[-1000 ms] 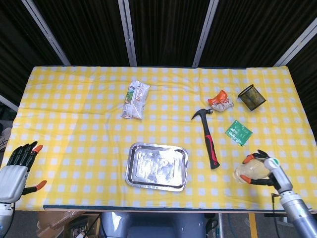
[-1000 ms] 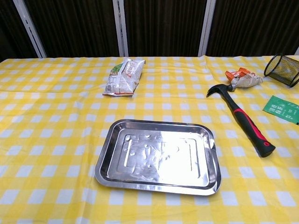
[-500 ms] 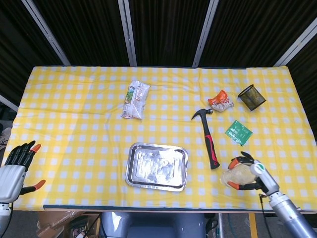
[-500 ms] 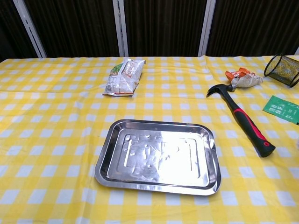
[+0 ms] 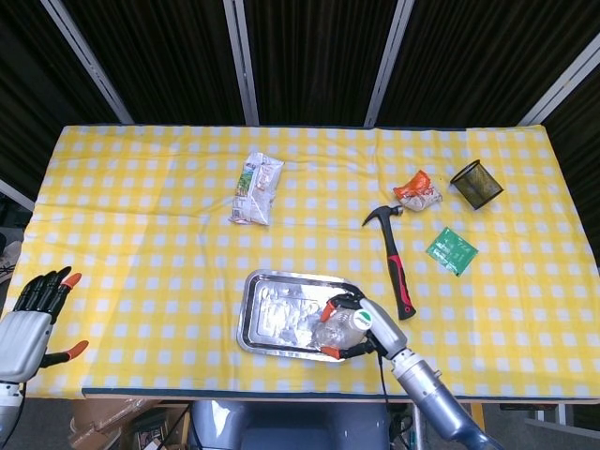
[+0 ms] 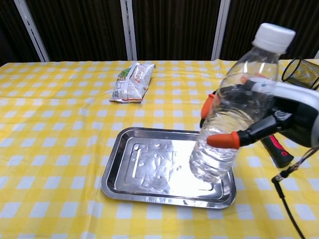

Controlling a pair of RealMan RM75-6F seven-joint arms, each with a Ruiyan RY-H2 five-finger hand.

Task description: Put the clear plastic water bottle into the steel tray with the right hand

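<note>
The right hand is grasping the clear plastic water bottle, which hangs tilted over the right part of the steel tray. I judge the placing step is underway: next, lower and release it. The left hand is released, empty.

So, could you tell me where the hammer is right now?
In the head view, the hammer lies right of the steel tray, below the orange wrapper.

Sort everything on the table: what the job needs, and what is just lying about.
Job: bottle, held by the right hand over the tray.

Lying about: snack bag, hammer, orange wrapper, mesh cup, green packet. The left hand is idle.
</note>
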